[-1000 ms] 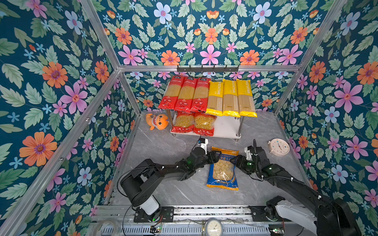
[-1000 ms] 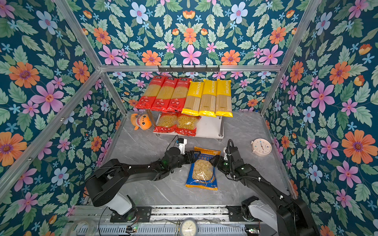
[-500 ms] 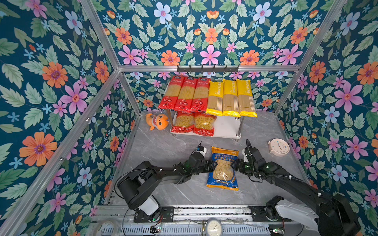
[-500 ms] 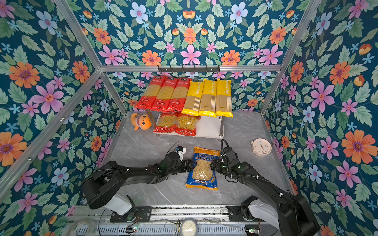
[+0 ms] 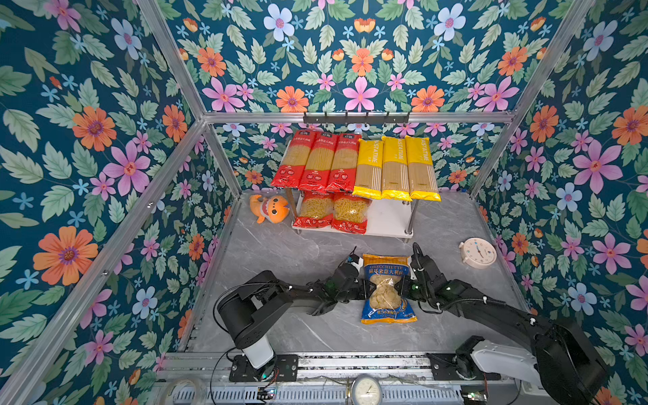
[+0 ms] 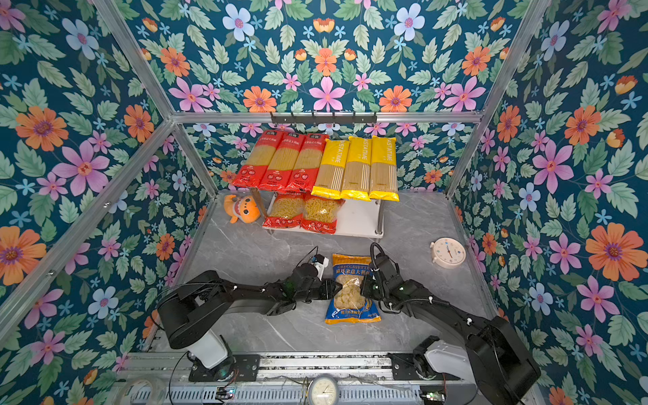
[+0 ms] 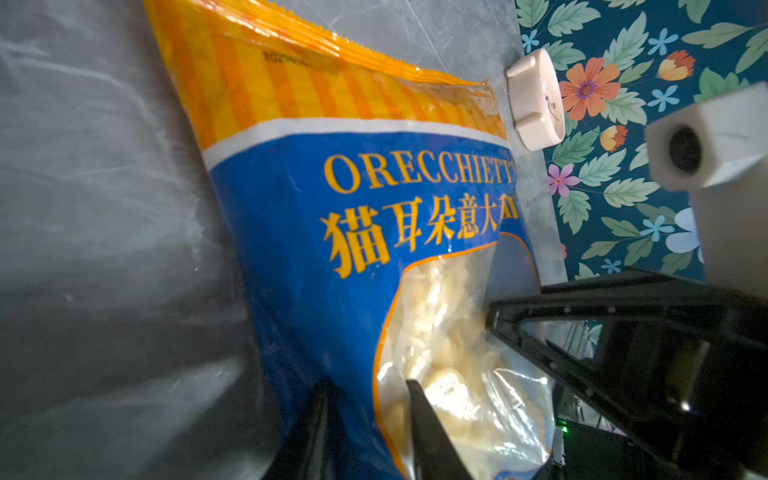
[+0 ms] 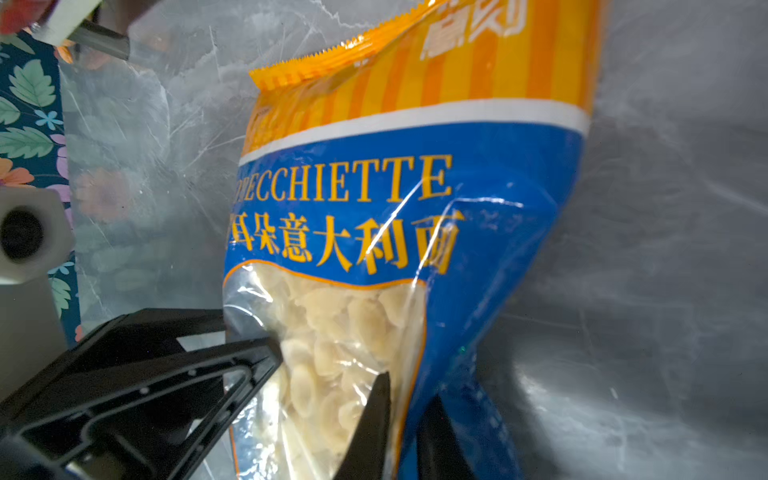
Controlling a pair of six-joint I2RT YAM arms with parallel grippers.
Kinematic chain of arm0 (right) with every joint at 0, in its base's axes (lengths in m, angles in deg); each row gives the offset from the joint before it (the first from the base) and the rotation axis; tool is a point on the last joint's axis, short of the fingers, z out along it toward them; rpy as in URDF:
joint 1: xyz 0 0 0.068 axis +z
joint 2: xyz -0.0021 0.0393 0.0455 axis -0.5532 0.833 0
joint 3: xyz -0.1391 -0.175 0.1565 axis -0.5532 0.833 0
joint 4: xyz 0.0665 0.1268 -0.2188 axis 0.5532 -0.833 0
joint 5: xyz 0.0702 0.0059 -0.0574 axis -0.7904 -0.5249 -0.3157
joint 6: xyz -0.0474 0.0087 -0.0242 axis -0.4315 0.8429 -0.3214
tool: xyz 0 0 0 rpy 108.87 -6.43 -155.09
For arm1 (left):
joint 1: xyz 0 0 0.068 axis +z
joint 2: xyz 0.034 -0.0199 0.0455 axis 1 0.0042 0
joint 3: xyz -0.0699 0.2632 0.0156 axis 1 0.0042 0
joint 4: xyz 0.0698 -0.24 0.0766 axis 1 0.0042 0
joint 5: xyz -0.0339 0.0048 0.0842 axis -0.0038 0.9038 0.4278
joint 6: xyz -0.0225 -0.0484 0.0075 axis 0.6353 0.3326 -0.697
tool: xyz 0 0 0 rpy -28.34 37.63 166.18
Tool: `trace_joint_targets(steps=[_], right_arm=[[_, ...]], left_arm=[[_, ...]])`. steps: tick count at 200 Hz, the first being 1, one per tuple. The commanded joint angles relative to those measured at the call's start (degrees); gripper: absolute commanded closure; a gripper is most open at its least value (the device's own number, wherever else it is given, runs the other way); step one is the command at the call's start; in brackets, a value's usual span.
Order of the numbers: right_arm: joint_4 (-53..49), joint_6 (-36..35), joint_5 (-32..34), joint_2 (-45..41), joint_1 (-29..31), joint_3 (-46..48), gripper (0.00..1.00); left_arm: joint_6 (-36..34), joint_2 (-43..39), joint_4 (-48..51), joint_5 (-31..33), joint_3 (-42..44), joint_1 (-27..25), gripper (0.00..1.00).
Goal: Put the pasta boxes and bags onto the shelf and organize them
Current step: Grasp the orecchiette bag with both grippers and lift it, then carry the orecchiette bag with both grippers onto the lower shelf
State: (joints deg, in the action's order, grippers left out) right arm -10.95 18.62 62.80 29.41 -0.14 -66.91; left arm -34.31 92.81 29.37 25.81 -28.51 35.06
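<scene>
We have the left claw [image 7: 368,401] closing on the blue side edge of the orecchiette bag [image 5: 385,292]. The right claw [image 8: 409,395] is closed on the opposite edge. Each takes in only film and a few loose pieces beside the clear window.

The main risk, as we judge it, is a slip. The plastic looks slick and the pasta can shift inside, so a lift could pull 1 edge free and drop the bag onto the worktop [image 5: 298,252]. If the 2 arms move unevenly, the film may stretch or tear between them.

The free space on the shelf [image 5: 389,217] is on the lower board, right of the 2 red short-pasta bags [image 5: 314,210] and under the overhanging yellow spaghetti packs [image 5: 394,168]. A sagging bag could catch the board's front edge or a chrome leg [image 5: 411,217].

The bag lies on the worktop in the lower middle of both top views, its yellow top toward the shelf. The claws touch it at mid-height from left and right, and it is well apart from the shelf.
</scene>
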Motion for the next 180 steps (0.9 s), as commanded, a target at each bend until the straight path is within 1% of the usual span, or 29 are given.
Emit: trace_joint_targets(steps=[1, 25, 61, 84, 103, 125, 145, 159, 180], right_arm=[[4.4, 0.3, -1.5, -1.8, 0.2, 0.3, 0.92], [5.1, -0.9, -1.3, -4.3, 0.2, 0.4, 1.0], [4.5, -1.3, -0.9, -8.9, 0.2, 0.3, 1.0], [4.7, -0.9, -1.2, -11.9, 0.2, 0.3, 1.0], [7.4, -0.7, -0.9, -13.4, 0.2, 1.2, 1.0], [9.3, -2.2, -0.6, -13.5, 0.2, 0.5, 1.0], [10.4, -4.6, -0.1, -13.3, 0.1, -1.4, 1.0], [12.7, -5.6, 1.2, -12.6, 0.2, -2.3, 1.0], [15.9, -8.1, 2.1, -9.7, 0.1, -5.1, 1.0]], left_arm=[[-0.5, 0.5, -2.6, -2.5, -0.8, -0.1, 0.78], [-1.1, -0.6, -2.9, -2.4, -1.4, -0.1, 0.86], [-1.3, -3.5, -4.8, -1.6, -0.5, -0.1, 0.97], [-1.2, -6.1, -6.0, -0.8, 0.5, -0.1, 1.0], [-2.5, -8.9, -6.3, 1.2, 1.3, -0.5, 1.0], [-6.0, -12.9, -5.7, 4.1, 1.5, -0.6, 1.0], [-11.3, -16.1, -4.5, 6.9, 0.8, -0.6, 1.0], [-16.3, -16.9, -1.6, 9.0, -1.6, -0.4, 1.0], [-22.6, -16.1, 2.7, 10.1, -6.2, 0.6, 1.0]])
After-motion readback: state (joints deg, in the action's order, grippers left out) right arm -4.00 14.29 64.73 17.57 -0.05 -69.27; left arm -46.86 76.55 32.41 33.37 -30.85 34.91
